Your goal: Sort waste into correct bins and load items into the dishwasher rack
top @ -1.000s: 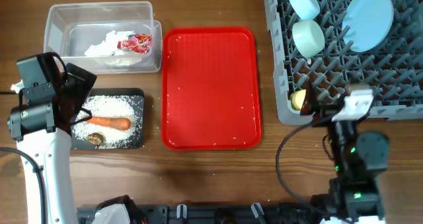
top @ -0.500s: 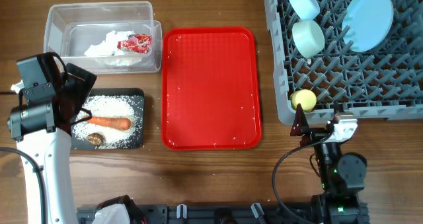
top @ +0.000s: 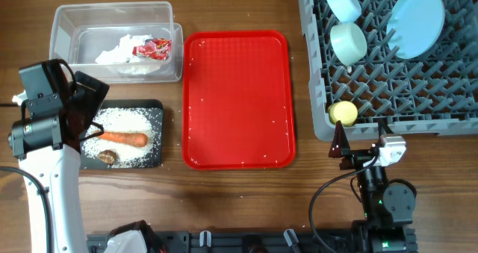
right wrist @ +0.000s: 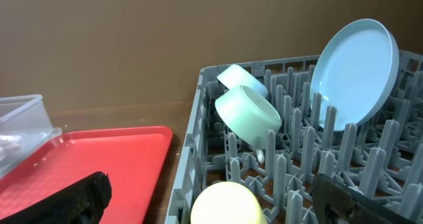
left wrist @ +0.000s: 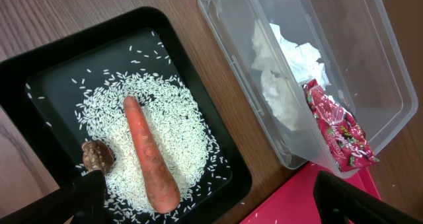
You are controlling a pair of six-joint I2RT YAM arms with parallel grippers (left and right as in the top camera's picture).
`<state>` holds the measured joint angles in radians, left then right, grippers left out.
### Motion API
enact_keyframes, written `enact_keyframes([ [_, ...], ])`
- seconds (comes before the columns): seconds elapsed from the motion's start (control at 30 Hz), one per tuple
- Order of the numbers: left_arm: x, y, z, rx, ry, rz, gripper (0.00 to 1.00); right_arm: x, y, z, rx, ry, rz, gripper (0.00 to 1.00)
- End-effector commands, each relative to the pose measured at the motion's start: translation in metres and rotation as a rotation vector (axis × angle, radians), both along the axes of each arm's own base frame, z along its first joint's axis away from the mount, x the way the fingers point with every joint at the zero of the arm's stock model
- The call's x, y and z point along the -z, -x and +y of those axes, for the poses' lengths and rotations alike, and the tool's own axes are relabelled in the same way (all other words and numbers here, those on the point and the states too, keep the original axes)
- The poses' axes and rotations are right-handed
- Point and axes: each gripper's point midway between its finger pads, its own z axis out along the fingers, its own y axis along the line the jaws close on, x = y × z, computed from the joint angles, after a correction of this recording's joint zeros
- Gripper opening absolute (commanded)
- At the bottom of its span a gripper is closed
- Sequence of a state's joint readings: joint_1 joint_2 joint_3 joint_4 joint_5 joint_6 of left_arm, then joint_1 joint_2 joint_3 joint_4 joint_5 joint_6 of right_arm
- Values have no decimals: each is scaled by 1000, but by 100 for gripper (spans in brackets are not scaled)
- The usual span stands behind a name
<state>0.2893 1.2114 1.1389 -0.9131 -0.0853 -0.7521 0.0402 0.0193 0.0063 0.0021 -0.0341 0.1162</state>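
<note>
Left gripper [left wrist: 210, 196] spread wide, empty, above the black tray [left wrist: 41, 85]; right gripper [right wrist: 211, 186] equally wide, empty, facing the yellow cup [right wrist: 226, 205].

Overhead: straight down, far, whole tabletop [top: 239, 201]. Left wrist: close, steep down on black tray [left wrist: 63, 78], tub [left wrist: 357, 45]. Right wrist: low, near-level, facing rack [right wrist: 188, 158]. Both wrist views catch red tray [right wrist: 79, 164].

My brown wooden table [top: 224, 201] carries a clear plastic rectangular tub [top: 67, 36], a shallow black rectangular tray [top: 158, 107], a flat red plastic serving tray [top: 237, 96] and a large grey plastic grid rack [top: 314, 74].
</note>
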Motion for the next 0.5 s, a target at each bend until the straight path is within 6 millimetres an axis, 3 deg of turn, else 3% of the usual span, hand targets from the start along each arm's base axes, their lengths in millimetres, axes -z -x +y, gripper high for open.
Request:
enact_keyframes([
  [0.0,-5,-1,5,1,-27,-3,100,-2,1,3,-19,-18,-7,100],
  [0.47,-5,-1,5,2,-28,-3,100,0,0,3,-19,-18,0,100],
])
